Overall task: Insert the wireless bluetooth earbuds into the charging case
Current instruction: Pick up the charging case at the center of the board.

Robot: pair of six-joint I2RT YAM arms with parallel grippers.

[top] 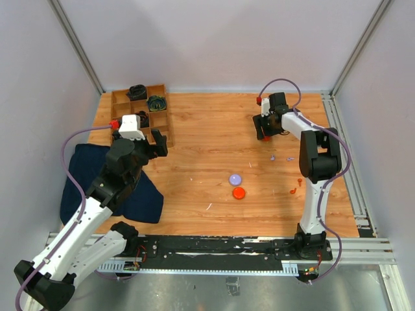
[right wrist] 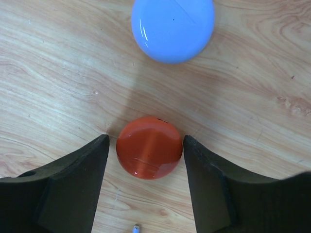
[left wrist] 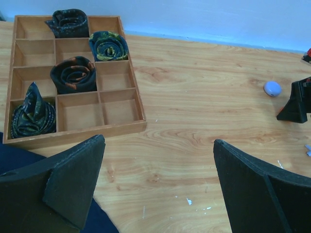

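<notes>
Orange-red disc (right wrist: 149,147) on the wooden table (right wrist: 58,58), low in the middle of the right wrist view, most likely a charging case, and looked closed. Sat right between the fingers of the right gripper (right wrist: 146,141), spread on both sides, with a thin gap on the left, so no real squeeze yet. Saw a lavender disc (right wrist: 172,29) just above it, at the top of that view. Found the left gripper (left wrist: 159,143) wide open, holding nothing, near a wooden tray (left wrist: 121,127). Spotted a tiny orange-red earbud (top: 294,190) and lavender earbuds (top: 273,157) loose in the right half of the top view. Looked barely started: no earbud in any case, every one left to pick up and tuck in.
</notes>
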